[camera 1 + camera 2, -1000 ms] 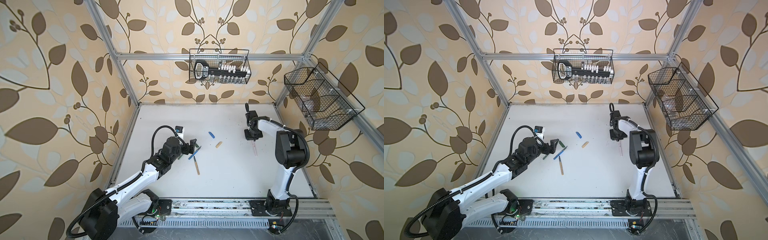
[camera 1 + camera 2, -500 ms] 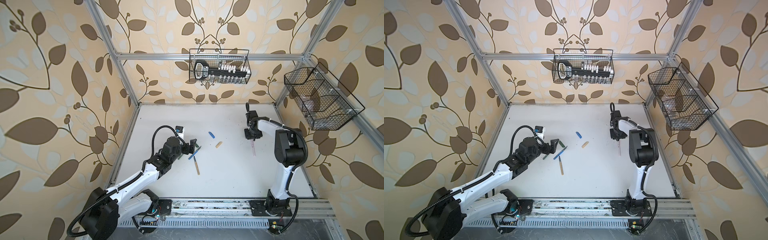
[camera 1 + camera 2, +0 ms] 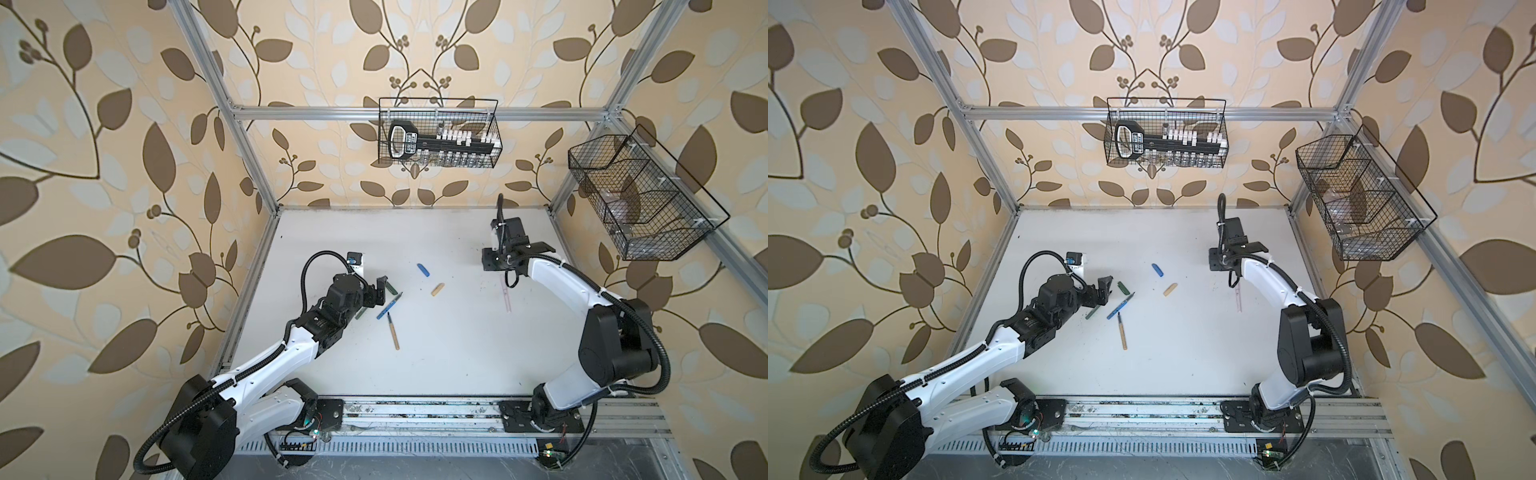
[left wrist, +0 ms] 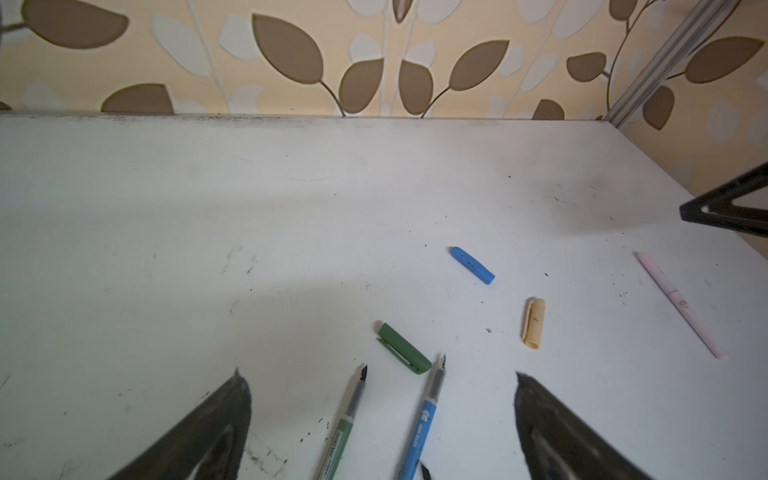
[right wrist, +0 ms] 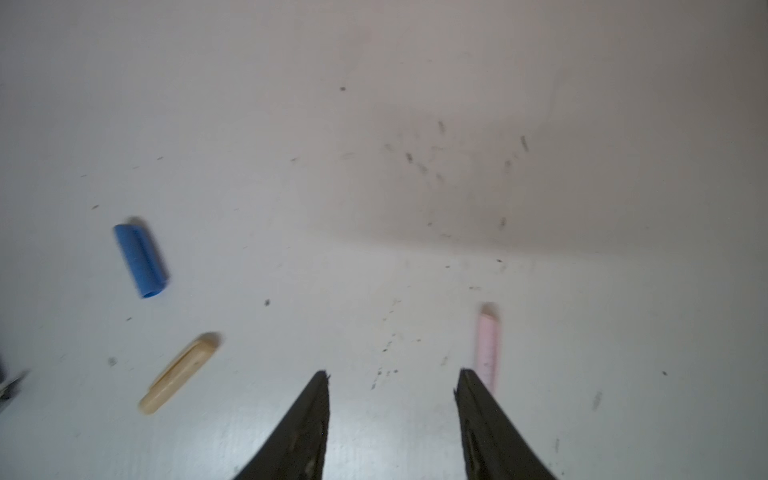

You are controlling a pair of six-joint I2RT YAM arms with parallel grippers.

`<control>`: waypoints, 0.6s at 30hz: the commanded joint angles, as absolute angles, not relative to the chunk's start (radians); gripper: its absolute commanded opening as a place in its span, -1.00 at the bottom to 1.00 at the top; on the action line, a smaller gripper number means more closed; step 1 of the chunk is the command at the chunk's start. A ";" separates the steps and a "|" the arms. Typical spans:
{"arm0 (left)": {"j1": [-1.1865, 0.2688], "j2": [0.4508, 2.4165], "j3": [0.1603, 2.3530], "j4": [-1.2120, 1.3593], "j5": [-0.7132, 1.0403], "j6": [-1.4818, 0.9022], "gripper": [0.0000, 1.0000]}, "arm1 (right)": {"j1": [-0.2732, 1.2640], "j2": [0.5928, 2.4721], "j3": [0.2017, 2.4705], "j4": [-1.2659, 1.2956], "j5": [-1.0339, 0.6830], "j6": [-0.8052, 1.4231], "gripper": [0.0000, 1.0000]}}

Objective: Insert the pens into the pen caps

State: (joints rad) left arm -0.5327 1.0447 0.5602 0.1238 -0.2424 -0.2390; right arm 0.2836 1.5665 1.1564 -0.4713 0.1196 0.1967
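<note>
The work surface is a white table [image 3: 436, 374] enclosed by leaf-patterned walls. The left gripper [image 4: 377, 372] has its jaws spread wide and holds nothing. In the left wrist view the green pen [image 4: 347, 419] and the blue pen [image 4: 422, 428] lie flat between its fingers, dark tips pointing away from the camera. The green cap [image 4: 403, 349] lies just beside the blue pen's tip; whether they touch cannot be told. The tan pen [image 3: 393, 336] lies with its dark tip close to the blue pen's rear end. The blue cap [image 3: 423, 270] and the tan cap [image 3: 437, 289] lie near each other at mid-table, apart from all pens. The right gripper [image 5: 392, 371] has its jaws parted with nothing between them. The pale pink pen [image 5: 487, 345] lies flat on the table just beside one finger, outside the gap.
</note>
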 commanded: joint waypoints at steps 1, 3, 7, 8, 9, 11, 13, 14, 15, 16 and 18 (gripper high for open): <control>-0.481 1.010 0.592 0.087 -0.303 -0.278 0.98 | 0.452 1.519 1.074 -0.401 0.063 0.334 0.03; -0.437 0.980 0.573 0.086 -0.303 -0.308 0.98 | 0.568 1.505 1.038 -0.338 0.043 0.417 0.04; -0.288 0.926 0.554 0.039 -0.259 -0.381 0.98 | 0.788 1.567 1.103 -0.373 0.111 0.543 0.06; -0.265 0.917 0.547 0.038 -0.255 -0.392 0.98 | 0.833 1.601 1.138 -0.397 0.139 0.561 0.06; -0.254 0.911 0.542 0.038 -0.253 -0.394 0.98 | 0.866 1.634 1.166 -0.413 0.141 0.572 0.06; -0.249 0.908 0.536 0.044 -0.248 -0.390 0.98 | 0.918 1.716 1.231 -0.431 0.110 0.592 0.06; -0.249 0.910 0.535 0.052 -0.233 -0.386 0.98 | 0.950 1.786 1.290 -0.446 0.085 0.598 0.05; -0.249 0.911 0.535 0.051 -0.230 -0.388 0.98 | 0.960 1.815 1.311 -0.454 0.084 0.599 0.04; -0.249 0.913 0.538 0.046 -0.230 -0.392 0.98 | 0.970 1.844 1.337 -0.465 0.084 0.597 0.03; -0.249 0.914 0.540 0.044 -0.229 -0.397 0.98 | 0.977 1.871 1.359 -0.474 0.084 0.595 0.03; -0.249 0.915 0.534 0.061 -0.201 -0.401 0.98 | 0.987 1.909 1.387 -0.495 0.086 0.584 0.01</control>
State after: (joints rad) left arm -0.2481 0.9188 0.5400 0.0410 -0.2340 -0.3759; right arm 0.9779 1.8675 1.3392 -0.4255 0.0845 0.5606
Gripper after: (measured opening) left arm 0.988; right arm 0.509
